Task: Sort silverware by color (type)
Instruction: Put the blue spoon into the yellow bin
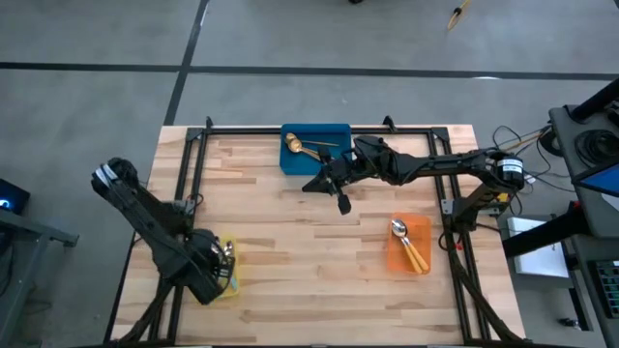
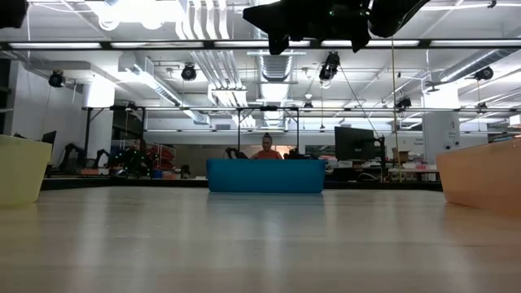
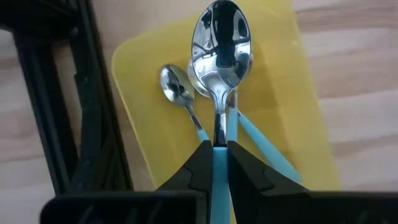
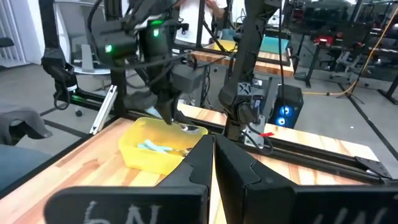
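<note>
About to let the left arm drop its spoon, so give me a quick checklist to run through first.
1. Left hand shut on the blue-handled spoon: ok.
2. Spoon above the yellow bin: ok.
3. Bin's other spoons are blue-handled too: ok.
4. Right hand shut, holding nothing, away over mid-table: ok.
5. Height of spoon above bin floor: cannot tell.

A grey concrete floor crossed by dark lines was seen around the wooden table. Beyond it, white ceiling ducts, bright ceiling lamps, distant workbenches and a seated person were shown
</note>
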Motion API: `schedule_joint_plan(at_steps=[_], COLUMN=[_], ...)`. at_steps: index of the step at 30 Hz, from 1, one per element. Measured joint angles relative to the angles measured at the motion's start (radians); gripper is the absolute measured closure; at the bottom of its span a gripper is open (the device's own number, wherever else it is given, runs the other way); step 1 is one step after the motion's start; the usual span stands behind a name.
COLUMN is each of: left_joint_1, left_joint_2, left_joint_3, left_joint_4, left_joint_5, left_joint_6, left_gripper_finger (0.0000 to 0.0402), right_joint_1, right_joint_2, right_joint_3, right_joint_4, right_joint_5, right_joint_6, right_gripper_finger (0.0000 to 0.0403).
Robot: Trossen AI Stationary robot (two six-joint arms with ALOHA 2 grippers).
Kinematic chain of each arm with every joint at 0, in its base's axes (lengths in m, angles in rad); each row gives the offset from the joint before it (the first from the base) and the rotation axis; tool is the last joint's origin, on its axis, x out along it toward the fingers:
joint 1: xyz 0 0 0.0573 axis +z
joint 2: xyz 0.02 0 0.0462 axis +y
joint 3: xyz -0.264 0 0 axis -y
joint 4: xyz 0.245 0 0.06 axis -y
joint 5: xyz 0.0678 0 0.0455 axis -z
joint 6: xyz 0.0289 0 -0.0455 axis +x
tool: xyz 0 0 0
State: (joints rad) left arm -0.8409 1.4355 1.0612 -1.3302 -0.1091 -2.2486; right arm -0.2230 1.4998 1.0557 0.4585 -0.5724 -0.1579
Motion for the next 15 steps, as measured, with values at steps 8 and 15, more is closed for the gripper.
schedule_joint_plan(at_steps=[8, 15], left_joint_1=[0.004, 0.006], left_joint_2=[0.113, 0.182], left_joint_3=[0.0, 0.0], left_joint_4=[0.001, 0.031], left_joint_5=[0.043, 0.05], left_joint_6=[0.003, 0.003], left_gripper_finger=[0.0382, 0.038], right_joint_1=[0.0, 0.0], right_joint_2=[0.0, 0.0], right_joint_3=[0.002, 0.002], right_joint_4=[0.0, 0.0], right_joint_5=[0.0, 0.0], right_joint_6=[-0.001, -0.003], right_gripper_finger=[0.0394, 0.0394])
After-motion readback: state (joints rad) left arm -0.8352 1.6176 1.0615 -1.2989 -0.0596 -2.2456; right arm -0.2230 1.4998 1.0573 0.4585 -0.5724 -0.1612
